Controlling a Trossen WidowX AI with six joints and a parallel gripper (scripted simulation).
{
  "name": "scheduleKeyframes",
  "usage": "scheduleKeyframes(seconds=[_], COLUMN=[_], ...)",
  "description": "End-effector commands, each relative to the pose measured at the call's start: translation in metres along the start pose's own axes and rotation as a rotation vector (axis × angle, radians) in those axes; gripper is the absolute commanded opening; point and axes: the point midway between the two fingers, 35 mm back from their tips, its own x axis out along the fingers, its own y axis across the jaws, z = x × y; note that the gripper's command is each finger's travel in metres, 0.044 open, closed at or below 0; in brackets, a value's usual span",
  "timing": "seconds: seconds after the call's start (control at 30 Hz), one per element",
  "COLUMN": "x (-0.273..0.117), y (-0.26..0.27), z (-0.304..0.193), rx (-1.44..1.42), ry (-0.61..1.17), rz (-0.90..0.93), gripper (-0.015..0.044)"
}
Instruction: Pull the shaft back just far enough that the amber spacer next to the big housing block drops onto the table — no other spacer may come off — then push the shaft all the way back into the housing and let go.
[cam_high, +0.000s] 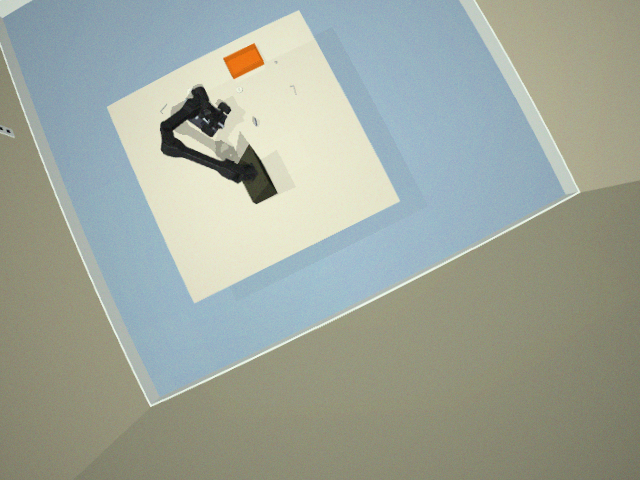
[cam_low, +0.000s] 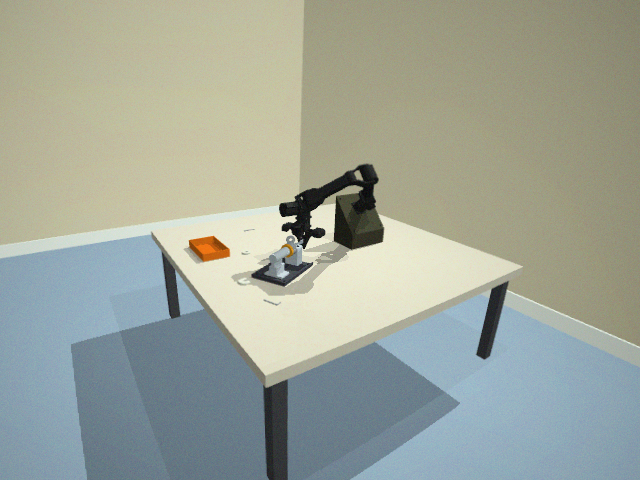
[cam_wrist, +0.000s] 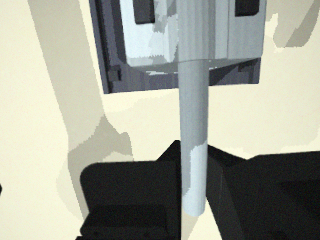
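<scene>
The grey shaft (cam_wrist: 194, 110) sticks out of the light grey housing block (cam_low: 295, 256) (cam_wrist: 150, 45) in the wrist view. My gripper (cam_low: 301, 243) (cam_wrist: 185, 145) is shut on the shaft near its free end, with one black finger on each side and the tip showing between them. The amber spacer (cam_low: 291, 250) sits around the shaft line beside the block. A lower grey support (cam_low: 277, 268) stands at the other end of the dark base plate (cam_low: 263, 276) (cam_wrist: 150, 82). Other spacers cannot be told apart. In the top view the arm hides the assembly.
An orange tray (cam_high: 244, 60) (cam_low: 208, 249) stands near the table edge. A small pale ring, thin angled pieces (cam_high: 293, 88) (cam_low: 271, 301) and a curved pale piece (cam_low: 243, 281) lie on the table. The dark robot base (cam_high: 261, 178) (cam_low: 358, 224) stands behind my gripper.
</scene>
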Motion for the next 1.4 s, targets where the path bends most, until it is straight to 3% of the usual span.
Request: scheduleKeyframes(seconds=[0.0, 1.37], x=[-0.0007, -0.0007], y=[0.0006, 0.0006], z=[-0.0012, -0.0057], rx=[-0.003, -0.003], ry=[0.002, 0.002], rz=[-0.002, -0.002], gripper=[0.0000, 0.0000])
